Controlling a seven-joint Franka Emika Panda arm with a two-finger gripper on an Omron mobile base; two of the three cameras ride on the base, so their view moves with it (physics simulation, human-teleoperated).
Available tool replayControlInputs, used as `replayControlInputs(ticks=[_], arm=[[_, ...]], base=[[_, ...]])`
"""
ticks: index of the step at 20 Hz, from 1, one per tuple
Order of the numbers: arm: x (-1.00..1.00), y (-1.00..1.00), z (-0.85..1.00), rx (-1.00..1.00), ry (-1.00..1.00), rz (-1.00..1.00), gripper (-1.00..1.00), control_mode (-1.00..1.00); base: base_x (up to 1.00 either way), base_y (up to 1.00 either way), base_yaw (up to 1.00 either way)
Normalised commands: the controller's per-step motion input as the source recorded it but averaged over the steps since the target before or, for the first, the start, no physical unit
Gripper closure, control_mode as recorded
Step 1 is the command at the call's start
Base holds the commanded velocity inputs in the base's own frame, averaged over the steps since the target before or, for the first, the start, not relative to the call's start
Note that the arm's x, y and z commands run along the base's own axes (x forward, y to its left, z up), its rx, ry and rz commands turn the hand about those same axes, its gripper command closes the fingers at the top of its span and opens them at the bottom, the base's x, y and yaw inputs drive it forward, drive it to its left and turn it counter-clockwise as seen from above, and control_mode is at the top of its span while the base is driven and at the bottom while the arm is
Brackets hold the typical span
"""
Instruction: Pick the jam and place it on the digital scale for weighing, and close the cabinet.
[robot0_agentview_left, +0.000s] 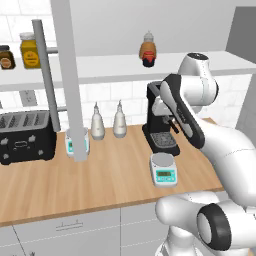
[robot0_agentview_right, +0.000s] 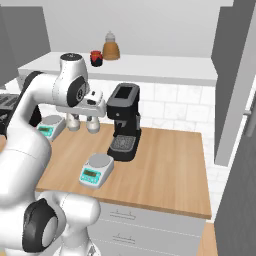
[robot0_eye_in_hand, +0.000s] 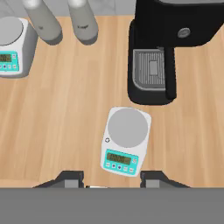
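The jam (robot0_agentview_left: 148, 61) (robot0_agentview_right: 96, 58) is a tiny dark jar with a red lid, standing on the white shelf (robot0_agentview_left: 200, 67) of the open cabinet, just in front of a brown bottle (robot0_agentview_left: 148, 48). The cabinet door (robot0_agentview_left: 67, 75) stands edge-on with its long silver handle (robot0_agentview_left: 45, 75). The digital scale (robot0_agentview_left: 164, 169) (robot0_agentview_right: 96, 169) (robot0_eye_in_hand: 124, 140) sits near the counter's front, its platter bare. My gripper (robot0_eye_in_hand: 113, 180) hangs above this scale, pointing down at the counter, open with nothing between its fingers.
A second scale (robot0_agentview_left: 77, 142) (robot0_eye_in_hand: 12, 46) sits further left. A black coffee machine (robot0_agentview_left: 161, 125) (robot0_eye_in_hand: 170, 48) stands right behind the near scale. Two grey bottles (robot0_agentview_left: 97, 125), a toaster (robot0_agentview_left: 25, 135) and yellow-labelled jars (robot0_agentview_left: 30, 52) lie to the left. Another open door (robot0_agentview_right: 232, 85) hangs at right.
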Motion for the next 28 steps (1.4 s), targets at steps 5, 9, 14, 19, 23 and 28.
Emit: replayControlInputs(ticks=[5,9,14,19,23,28], arm=[[-0.34,0.0,0.0,0.0,-0.02,0.0,-1.0,-1.0],[-0.86,0.0,0.14,0.0,-0.34,0.02,-1.0,-1.0],[-0.56,0.0,0.9,0.0,-0.45,0.05,-1.0,-1.0],[-0.21,0.0,0.99,-0.01,-0.14,0.02,-1.0,-1.0],[0.0,0.0,0.92,-0.03,0.0,0.0,-1.0,-1.0],[0.07,0.0,0.77,0.0,0.0,0.0,-1.0,-1.0]], base=[[0.0,0.0,0.0],[0.0,0.0,0.0],[0.0,0.0,0.0],[0.0,0.0,0.0],[0.0,0.0,0.0],[0.0,0.0,0.0]])
